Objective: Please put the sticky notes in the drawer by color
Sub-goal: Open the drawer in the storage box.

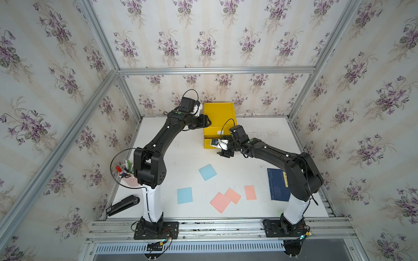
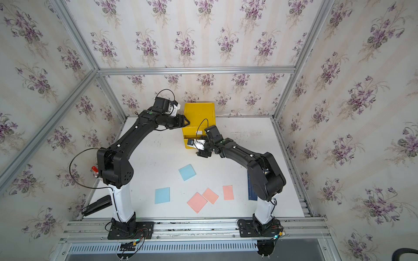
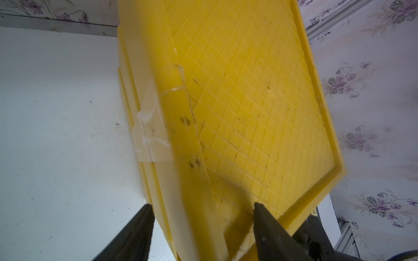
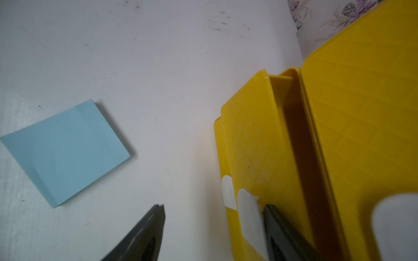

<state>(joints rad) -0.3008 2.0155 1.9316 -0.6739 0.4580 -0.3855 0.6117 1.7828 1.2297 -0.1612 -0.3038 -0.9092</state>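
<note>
The yellow drawer (image 1: 219, 113) (image 2: 199, 113) stands at the back of the table. My left gripper (image 1: 209, 123) (image 3: 202, 205) is open over its top left edge, one finger on the gridded top and the other down the outer side. The middle drawer (image 4: 248, 140) is pulled out a little. My right gripper (image 1: 222, 153) (image 4: 213, 206) is open. One of its fingers (image 4: 274, 223) sits behind that drawer's white tab (image 4: 247, 212), the other over the table. Two light blue sticky notes (image 1: 207, 172) (image 1: 184, 195) (image 4: 65, 153) and three pink ones (image 1: 220, 202) (image 1: 233, 195) (image 1: 250, 192) lie flat in front.
A dark blue book (image 1: 278, 185) lies at the right, partly under my right arm. A pink pen cup (image 1: 127, 178) and a black stapler (image 1: 123, 205) sit at the left edge. The cage walls close in on three sides.
</note>
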